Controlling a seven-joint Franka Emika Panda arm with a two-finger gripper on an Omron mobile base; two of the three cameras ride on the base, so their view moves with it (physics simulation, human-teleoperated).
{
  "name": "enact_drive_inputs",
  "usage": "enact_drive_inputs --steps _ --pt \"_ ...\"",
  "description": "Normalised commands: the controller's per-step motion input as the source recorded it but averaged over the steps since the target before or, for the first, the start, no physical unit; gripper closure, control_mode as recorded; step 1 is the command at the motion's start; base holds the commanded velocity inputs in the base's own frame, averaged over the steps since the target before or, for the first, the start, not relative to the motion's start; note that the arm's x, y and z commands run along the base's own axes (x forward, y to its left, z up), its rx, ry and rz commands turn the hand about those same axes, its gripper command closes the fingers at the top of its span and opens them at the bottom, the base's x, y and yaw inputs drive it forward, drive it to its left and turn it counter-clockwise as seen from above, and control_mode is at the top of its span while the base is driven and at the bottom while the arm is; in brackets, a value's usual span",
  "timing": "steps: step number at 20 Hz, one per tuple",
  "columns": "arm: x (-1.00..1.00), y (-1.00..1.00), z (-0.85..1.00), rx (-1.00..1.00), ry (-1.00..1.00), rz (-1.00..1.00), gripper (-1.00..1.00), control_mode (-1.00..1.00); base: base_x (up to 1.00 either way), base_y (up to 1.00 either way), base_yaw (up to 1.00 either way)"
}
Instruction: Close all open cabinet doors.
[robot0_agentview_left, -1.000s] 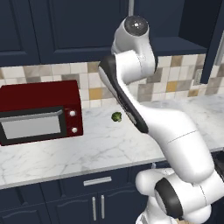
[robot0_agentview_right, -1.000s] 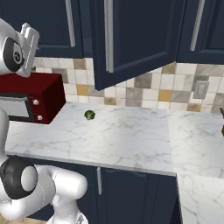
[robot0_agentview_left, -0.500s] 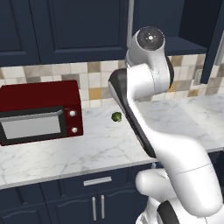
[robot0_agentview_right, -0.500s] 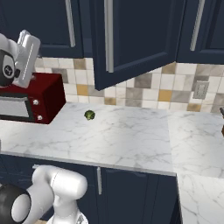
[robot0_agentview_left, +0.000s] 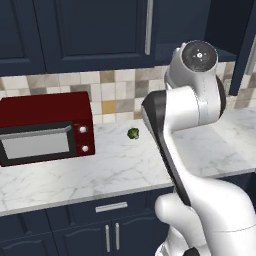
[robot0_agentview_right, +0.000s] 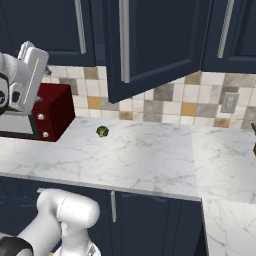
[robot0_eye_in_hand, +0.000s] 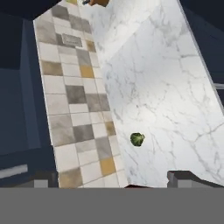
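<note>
One cabinet door (robot0_agentview_right: 160, 45) is standing open above the worktop (robot0_agentview_right: 150, 160) in my right base view, its navy panel swinging out over the marble with its long silver bar handle (robot0_agentview_right: 124, 40) showing at the near edge. I am seeing the neighbouring doors to its left (robot0_agentview_right: 45, 25) and right (robot0_agentview_right: 235, 30) lying flush with the cabinet fronts. In the left base view a closed door (robot0_agentview_left: 95, 30) is sitting above the tiled backsplash (robot0_agentview_left: 115, 95), and the edge of an open door (robot0_agentview_left: 247, 45) is showing at the far right.

I am watching the arm standing high, well apart from the open door. The hand view is looking along the backsplash and the marble, with the pincer's dark finger tips (robot0_eye_in_hand: 186, 178) barely peeking up at the bottom; I cannot tell how far apart they are standing, and I am seeing nothing between them.

A small green vegetable piece (robot0_agentview_right: 102, 131) is lying on the worktop, near the red microwave (robot0_agentview_left: 45, 127), which is sitting against the tiles with its door shut.
</note>
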Motion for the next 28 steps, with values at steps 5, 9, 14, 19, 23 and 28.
enact_drive_inputs --steps 5,9,14,19,23,28 --pt "-0.56 -0.27 0.00 0.00 0.00 -0.18 -1.00 -1.00 0.00 0.00 0.00" --pt "-0.51 -0.33 0.00 0.00 0.00 -0.24 -1.00 -1.00 0.00 0.00 0.00" --pt "-0.55 -0.33 0.00 0.00 0.00 -0.21 -1.00 -1.00 0.00 0.00 0.00" --pt "-0.61 -0.36 0.00 0.00 0.00 -0.12 -1.00 -1.00 0.00 0.00 0.00" --pt "-0.65 -0.27 0.00 0.00 0.00 -0.05 -1.00 -1.00 0.00 0.00 0.00" --pt "-0.45 -0.36 0.02 0.00 0.05 -0.03 -1.00 -1.00 0.00 0.00 0.00"
